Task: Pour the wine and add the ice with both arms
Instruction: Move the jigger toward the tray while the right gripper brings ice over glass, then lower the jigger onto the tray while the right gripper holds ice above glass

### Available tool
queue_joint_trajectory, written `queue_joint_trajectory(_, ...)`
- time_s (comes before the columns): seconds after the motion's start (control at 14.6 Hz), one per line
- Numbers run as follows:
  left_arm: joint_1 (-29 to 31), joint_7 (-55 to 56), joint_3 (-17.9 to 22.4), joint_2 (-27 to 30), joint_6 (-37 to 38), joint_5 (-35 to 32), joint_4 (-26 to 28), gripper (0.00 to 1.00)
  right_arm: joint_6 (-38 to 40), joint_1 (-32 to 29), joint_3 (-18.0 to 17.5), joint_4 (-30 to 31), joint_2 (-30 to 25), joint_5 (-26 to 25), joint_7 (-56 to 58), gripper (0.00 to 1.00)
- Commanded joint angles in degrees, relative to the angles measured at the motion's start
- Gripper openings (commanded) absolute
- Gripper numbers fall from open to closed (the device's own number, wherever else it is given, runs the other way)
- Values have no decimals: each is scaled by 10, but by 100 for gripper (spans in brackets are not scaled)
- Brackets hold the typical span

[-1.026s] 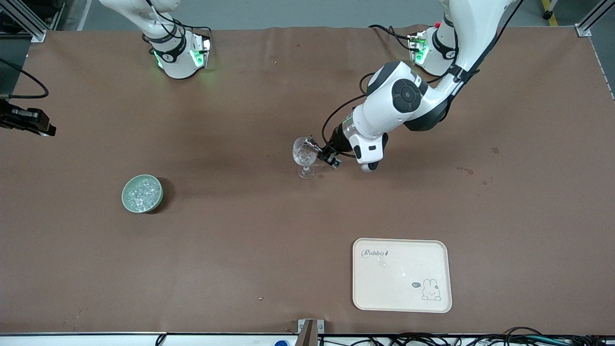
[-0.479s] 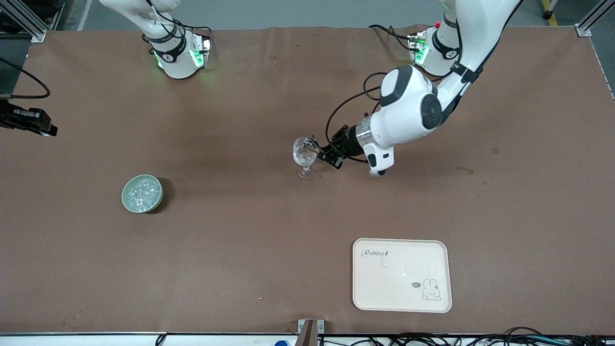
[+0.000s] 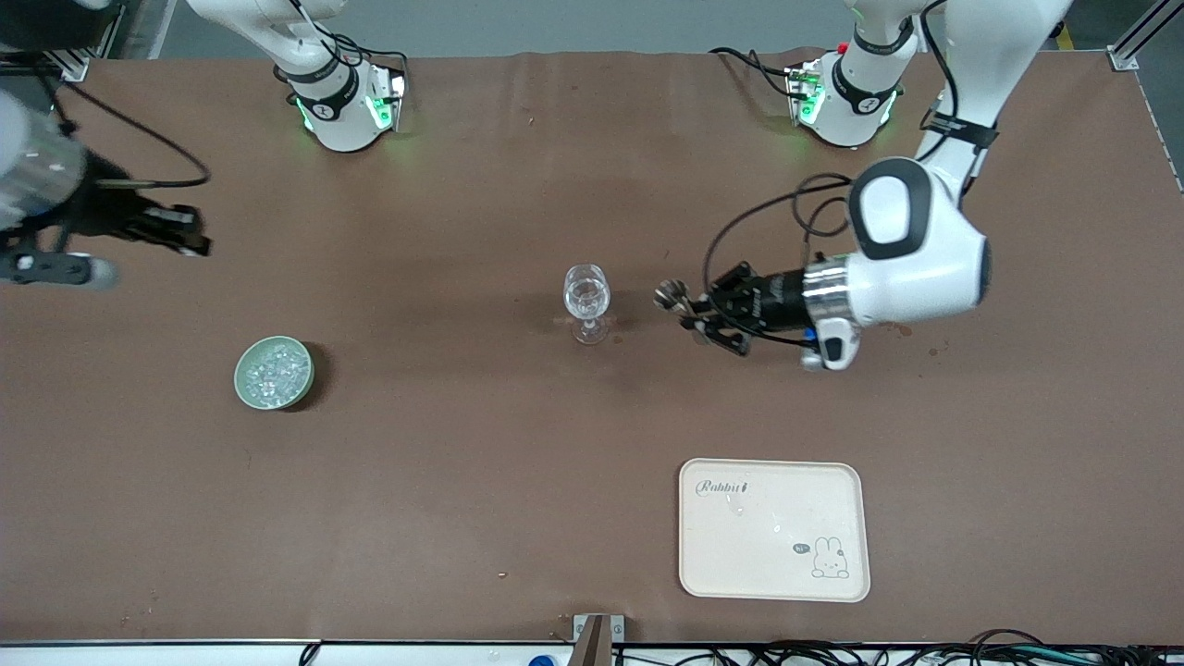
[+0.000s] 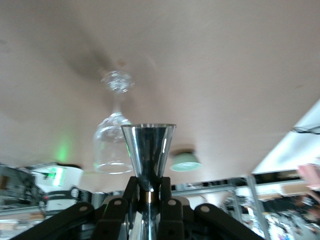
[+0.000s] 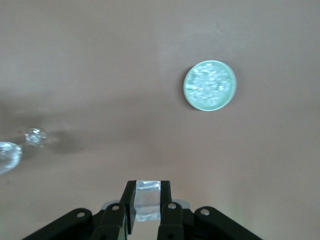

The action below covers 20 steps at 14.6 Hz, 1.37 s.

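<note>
Steel first: my left gripper point(image 3: 680, 302) is clenched on a small polished metal jigger with flared cone cups point(image 4: 148, 150), gripped at its narrow waist, and I see its mouth pointing toward the clear stemmed wine glass point(image 3: 586, 303). That gripper hangs over bare brown table covering point(image 3: 555, 444) just beside the glass, toward the left arm's end of the table, with a gap between jigger and glass. The white left arm point(image 3: 911, 245) bends down to it from its base.

My right gripper point(image 3: 185, 239) hangs over the covering toward the right arm's end of the table, well apart from the glass. In the right wrist view its black fingers point(image 5: 169, 212) are clamped on a small clear cube of ice point(image 5: 148, 200).

I take the wine glass as my landmark: it stands upright on its foot near the middle of the table. The pale green round bowl point(image 3: 274, 372), heaped with the rest of the ice point(image 3: 273, 368), sits toward the right arm's end from the glass and a little nearer the front camera. The cream rounded-corner tray printed with a rabbit point(image 3: 773, 529) lies nearer the front camera than the glass, toward the left arm's end, and well apart from it.
</note>
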<state>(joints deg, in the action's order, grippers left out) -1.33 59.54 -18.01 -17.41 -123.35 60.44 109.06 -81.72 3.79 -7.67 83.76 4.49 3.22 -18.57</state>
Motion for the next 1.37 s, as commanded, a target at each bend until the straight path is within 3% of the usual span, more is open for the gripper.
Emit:
queue_joint_trajectory(0.0,-2,-44,78,-29,57,75,-42,1,-31,16,-62,13,6,2,-109,0)
queue_joint_trajectory(0.27,3,-42,155,-123,66,110,-142,1,-81,32,-163,15,52,17,-255,0)
queue_joint_trajectory(0.41,15,-45,172,-164,66,148,-175,1,-124,62,-187,15,80,13,-333,0)
queue_joint_trajectory(0.62,19,-95,194,-219,65,263,-195,1,-182,128,-188,15,121,-4,-417,0)
queue_joint_trajectory(0.75,19,-107,206,-221,65,332,-191,1,-215,170,-188,11,158,-42,-471,0)
queue_joint_trajectory(0.96,11,-136,210,-239,60,383,-190,3,-258,203,-188,9,205,-84,-520,0)
queue_joint_trajectory(1.16,14,-271,210,-285,58,415,-192,4,-281,219,-187,4,231,-102,-523,0)
queue_joint_trajectory(1.3,14,-287,210,-347,59,444,-240,4,-302,228,-187,2,248,-118,-535,1)
